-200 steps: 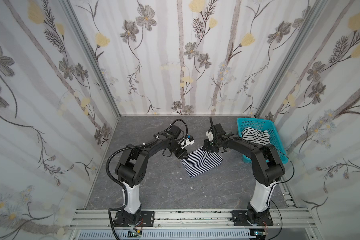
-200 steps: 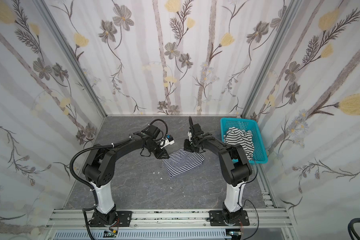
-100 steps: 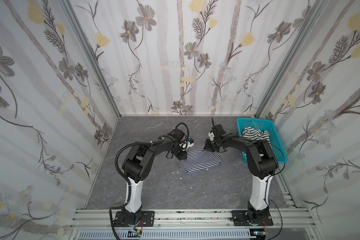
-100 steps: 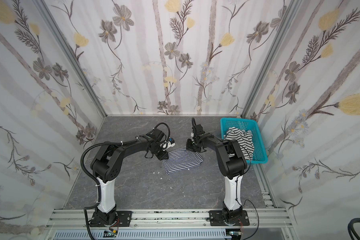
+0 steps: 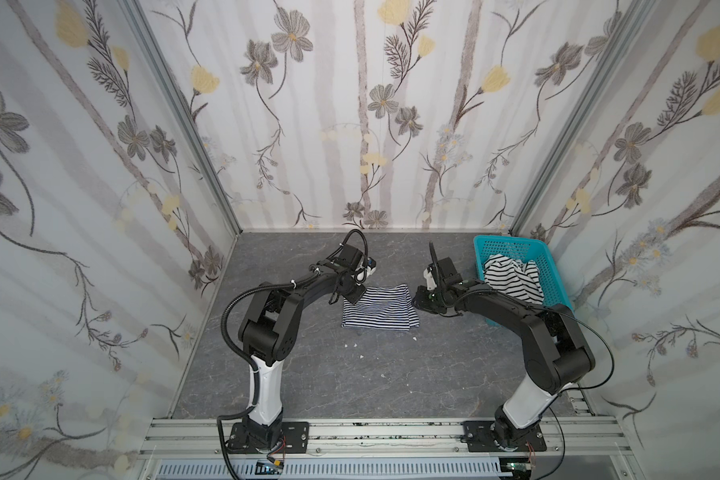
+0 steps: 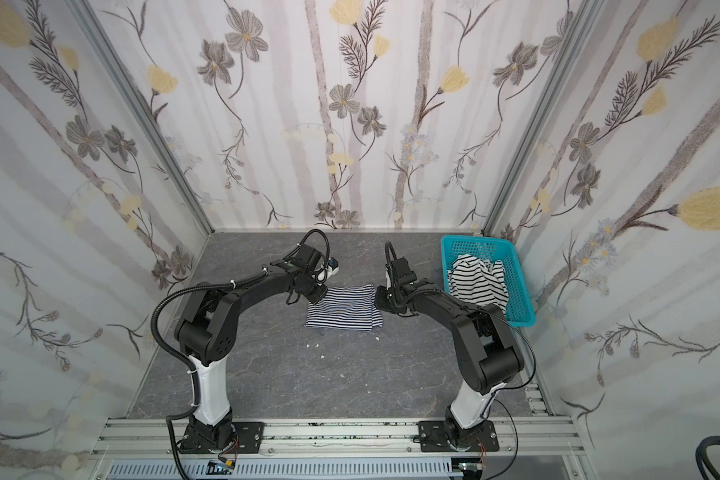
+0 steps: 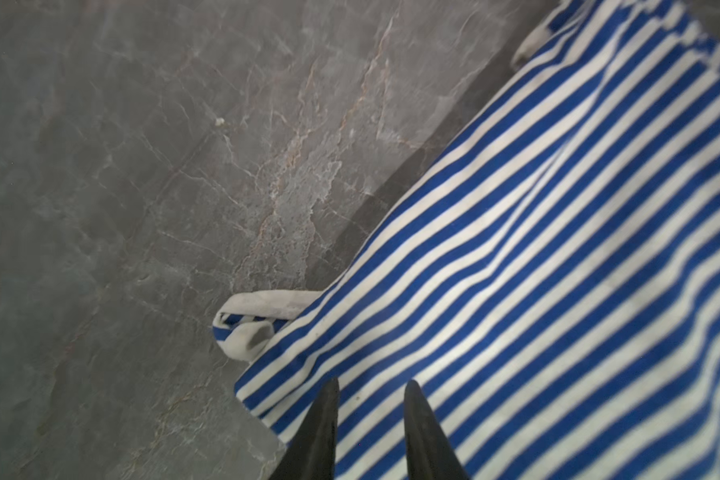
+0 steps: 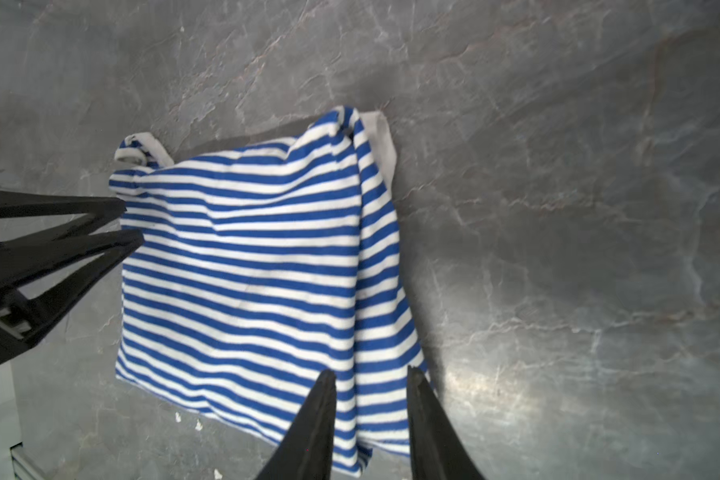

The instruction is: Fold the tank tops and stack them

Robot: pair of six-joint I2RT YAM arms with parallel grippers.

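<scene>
The fine-striped tank top (image 5: 377,308) lies folded on the table (image 5: 391,374); the wide-striped tank top (image 5: 512,279) sits crumpled in the turquoise basket (image 5: 554,274). The left gripper (image 7: 371,388) and right gripper (image 8: 368,376) hang over the folded top's opposite edges, jaws narrowly apart, holding nothing.

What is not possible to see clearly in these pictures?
Wide-striped tank top: crumpled in the basket, its own folds hide its shape, both top views.
Folded tank top: left wrist view blurs it and cuts it at the picture edge.
White specks: too small to identify, both top views.
</scene>
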